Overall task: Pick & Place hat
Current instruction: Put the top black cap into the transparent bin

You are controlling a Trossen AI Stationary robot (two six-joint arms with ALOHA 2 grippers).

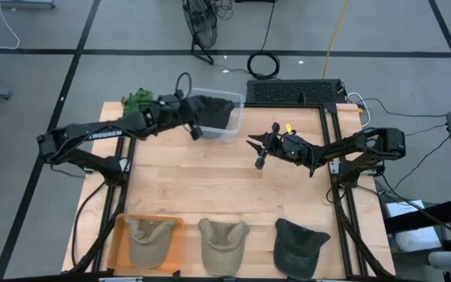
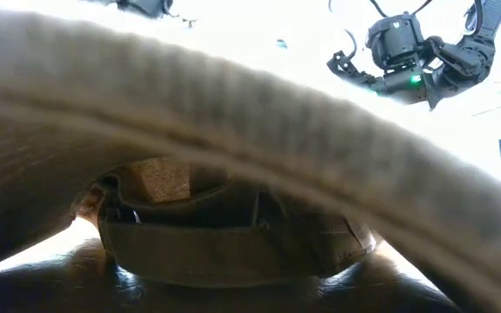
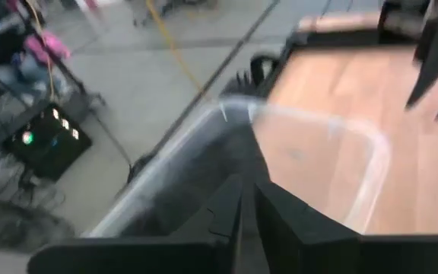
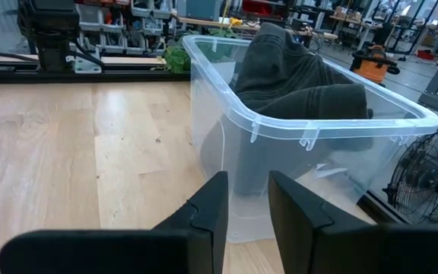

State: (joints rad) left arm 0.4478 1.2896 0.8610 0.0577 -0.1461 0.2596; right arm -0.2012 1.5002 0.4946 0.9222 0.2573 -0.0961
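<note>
A dark hat point(image 4: 303, 80) lies slumped in the clear bin point(image 1: 237, 117) at the far side of the surface point(image 1: 210, 184). Three more hats sit along the near edge: tan on an orange tray point(image 1: 117, 243), tan point(image 1: 222, 243), dark point(image 1: 299, 243). Left hand point(image 1: 196, 131) hangs at the bin, fingers nearly closed, holding nothing visible. Right hand point(image 1: 258, 153) hovers mid-surface, fingers slightly parted, empty. Judgement: the hats are light, soft cloth; the stiffer brim offers the surest hold.

Low view blocked by tan hat point(image 2: 233, 113)
</note>
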